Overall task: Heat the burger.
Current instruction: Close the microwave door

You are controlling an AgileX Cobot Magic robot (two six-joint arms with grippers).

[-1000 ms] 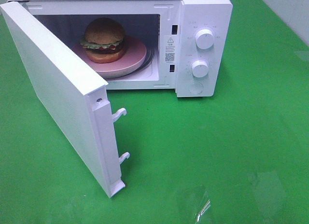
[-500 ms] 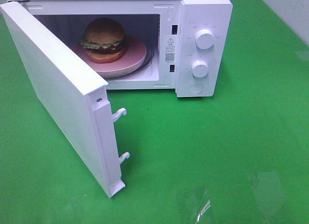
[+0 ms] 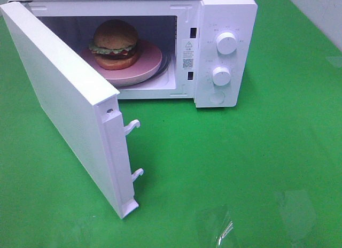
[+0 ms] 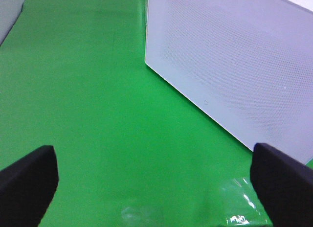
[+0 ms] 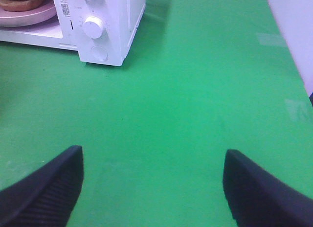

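Left pincer (image 4: 155, 180) is spread wide, nothing between its dark fingers (image 4: 27, 180), hanging over the green table cover (image 4: 88, 100). Same deal with the right pincer (image 5: 154, 185): jaws apart, nothing gripped, plain green under it. Neither shows up in the high view, only on their own wrist cams.

Nearest thing in the high view is a shiny clear patch (image 3: 223, 231) lying on the cover at the bottom edge, a bit right of center. The left wrist cam catches it too, near one finger.

Next is the microwave door (image 3: 64, 103), swung wide open and filling the left half of the frame, with its free edge ending near the bottom center. Two white latch hooks (image 3: 132, 126) stick out of that edge, one above the other. The left wrist cam looks at the door's dotted outer face, well apart from the pincer.

Further back, the white microwave (image 3: 227, 13) runs across the top of the frame. Its panel on the right has two round knobs (image 3: 226, 44) stacked, a round button (image 3: 216, 98) below them, and a small sticker (image 3: 187, 54) beside the opening. The right wrist cam sees that panel corner, well ahead of its pincer.

Farthest back, the burger (image 3: 115, 42) is inside the oven, upper left of center, sitting upright on a pink plate (image 3: 149, 63), toward the plate's left side. Both pincers are well apart from it.
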